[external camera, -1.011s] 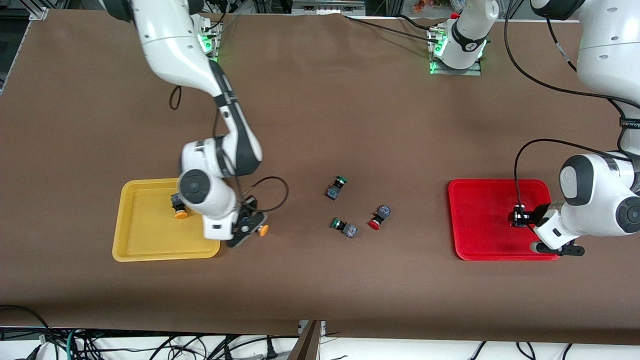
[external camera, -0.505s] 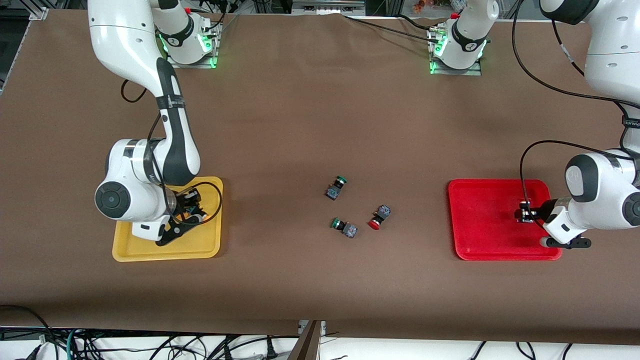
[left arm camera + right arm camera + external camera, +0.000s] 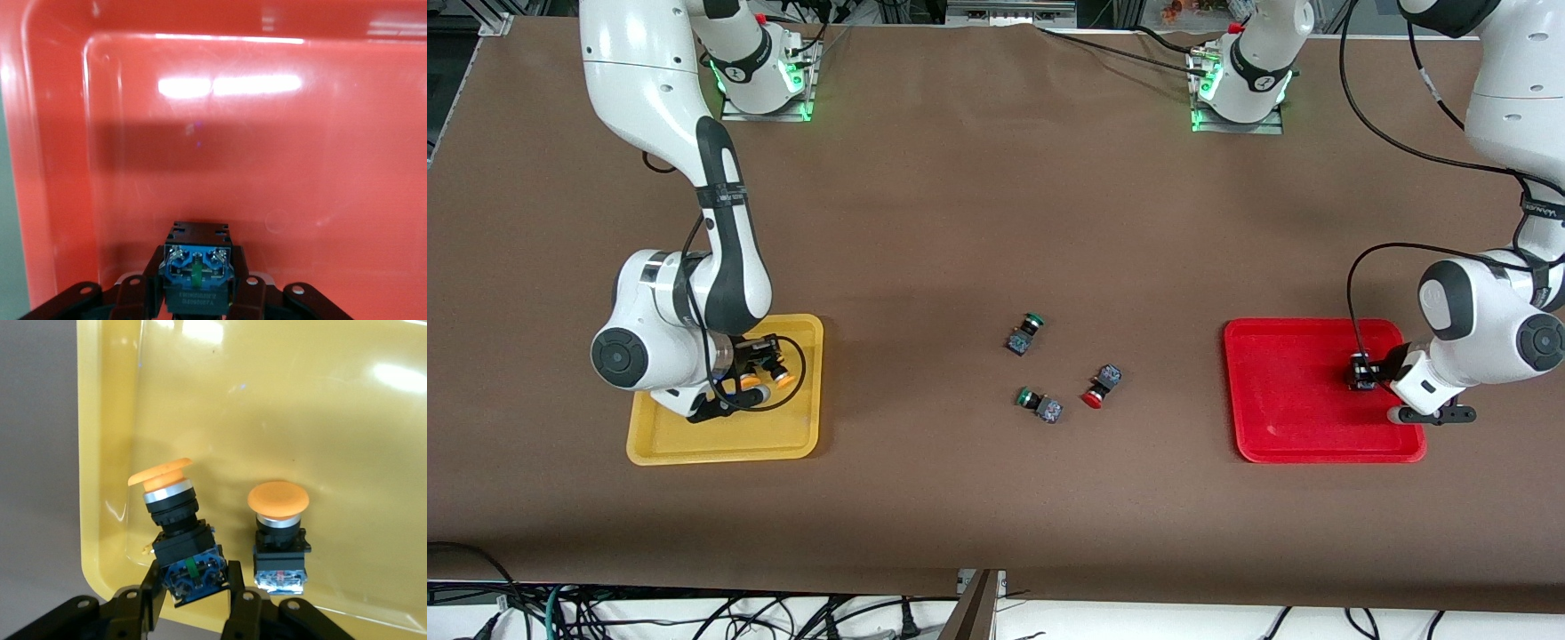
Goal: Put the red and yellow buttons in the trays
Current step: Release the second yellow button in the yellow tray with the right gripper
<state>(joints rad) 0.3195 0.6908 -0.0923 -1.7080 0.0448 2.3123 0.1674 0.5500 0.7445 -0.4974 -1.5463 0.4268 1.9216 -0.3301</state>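
- Front view: the right gripper (image 3: 758,380) is seen low over the yellow tray (image 3: 654,437), at the right arm's end of the table. Two yellow-orange caps show under it, close together; one yellow button (image 3: 783,377) sits beside the fingers, the 2nd is partly hidden by the wrist.
- Front view, cont.: the left gripper (image 3: 1360,373) is seen over the red tray (image 3: 1280,444), at the left arm's end, w/ a dark switch body pinched in it. A 2nd red button (image 3: 1096,391) is left on the bare table approx. mid-way between the trays, near two green buttons (image 3: 1027,331); the green ones are not part of the job.
- Left wrist view: the held red button (image 3: 197,273) is seen gripped by its blue-and-black body, fingers closed narrow on it, over the tray floor. The cap is not shown here. Contact w/ the floor cannot be told.
- Right wrist view: a yellow button (image 3: 177,533) is clamped by its body between the fingers, tilted, cap up, just inside the tray's rim. The other yellow button (image 3: 279,537) lies on its side beside it in the tray, not touching.
- Step judged: both arms at the release stage, one button each.
- Next move, as judged: both grips to be opened low so nothing rolls, esp. the tilted yellow one near the rim. The table's red button is then to be fetched for the red tray.
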